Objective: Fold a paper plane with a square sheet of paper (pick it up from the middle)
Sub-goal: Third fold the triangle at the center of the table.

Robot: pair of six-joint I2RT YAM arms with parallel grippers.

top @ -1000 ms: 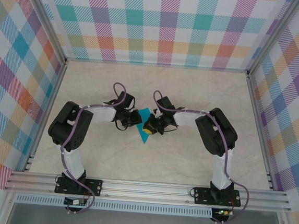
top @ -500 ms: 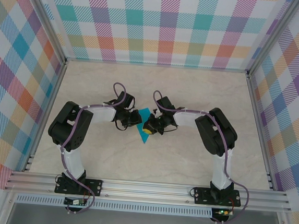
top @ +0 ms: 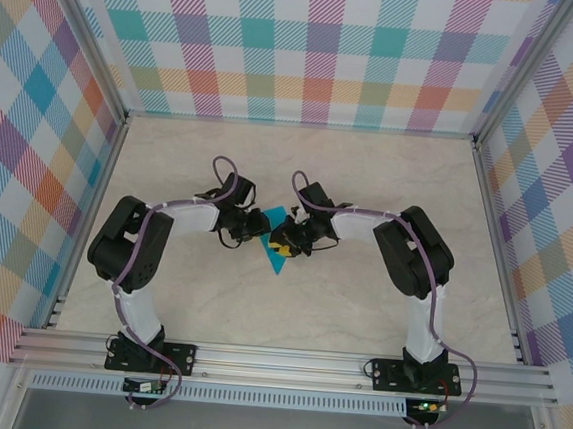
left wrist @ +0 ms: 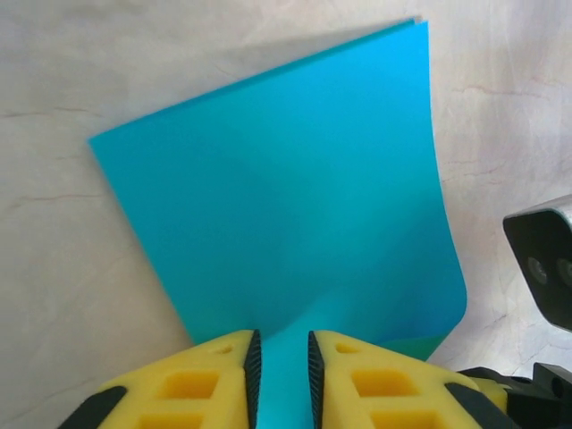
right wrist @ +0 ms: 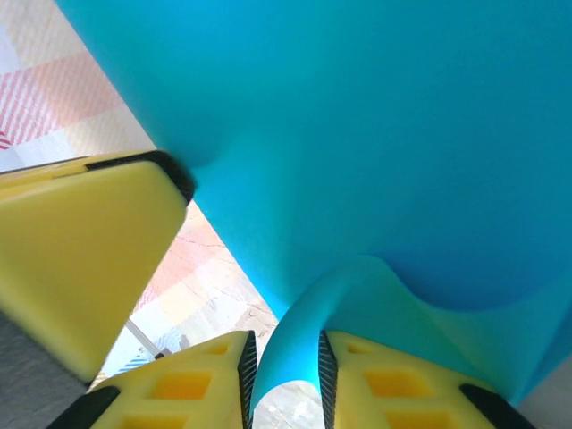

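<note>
Slipping is the risk: left gripper (left wrist: 281, 357) & right gripper (right wrist: 284, 366) stand narrowly open around the square sheet of paper (left wrist: 295, 197), so it may sag, crease wrong.

Your left arm (top: 128, 251) and right arm (top: 416, 251) both bend at the elbow and reach inward. The left gripper (top: 253, 226) and right gripper (top: 286, 239) point at each other, tips nearly meeting. On each, the yellow fingers (left wrist: 188, 384) stand a narrow gap apart.
</note>
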